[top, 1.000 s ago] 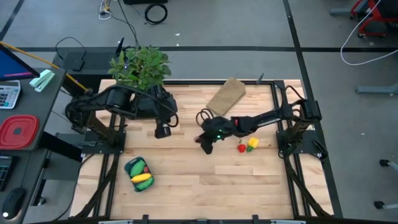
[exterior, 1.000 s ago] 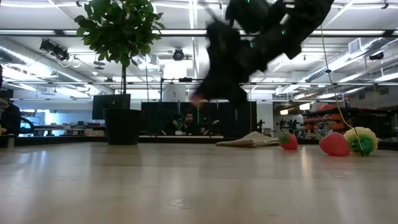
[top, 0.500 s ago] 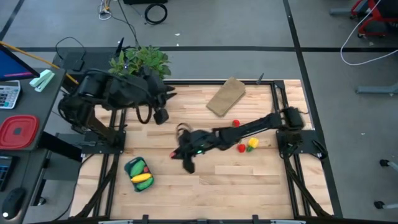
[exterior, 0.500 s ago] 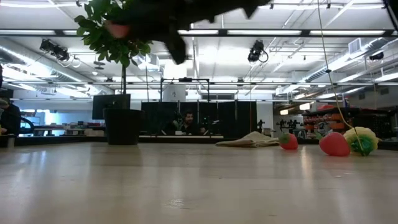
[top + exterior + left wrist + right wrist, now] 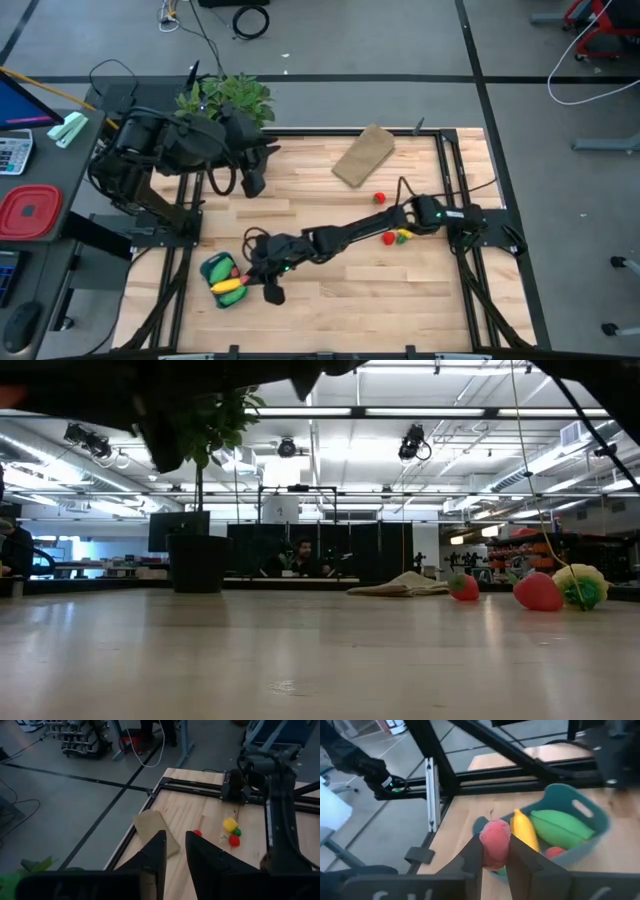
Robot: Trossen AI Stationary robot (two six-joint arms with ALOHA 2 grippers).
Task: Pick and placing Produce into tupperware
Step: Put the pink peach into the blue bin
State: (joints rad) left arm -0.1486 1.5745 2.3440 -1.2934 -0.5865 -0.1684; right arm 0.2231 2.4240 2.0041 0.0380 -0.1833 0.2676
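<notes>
Right gripper: stretched across the table toward 7 o'clock, just beside the tub; fingers pinch a pinkish-red toy piece between them.
Right gripper, seen from above: at the tub's 3 o'clock edge, raised well over the wood.
Tub: blue, at about 8 o'clock on the table, near the left frame rail.
Tub contents: a yellow banana, a large green piece and a small red piece lie inside.
Left gripper: raised at about 10 o'clock, near the potted plant; jaws narrow, a slim gap between the fingers, nothing held.
Loose produce: a small red piece alone at about 2 o'clock; a cluster of yellow piece and red piece at 3 o'clock, partly under the right arm.
Tan block: flat at about 1 o'clock, well apart from the tub.
Off the table: a red square container on the side desk at 9 o'clock.
Background: a person sits far behind the table in the low view.
</notes>
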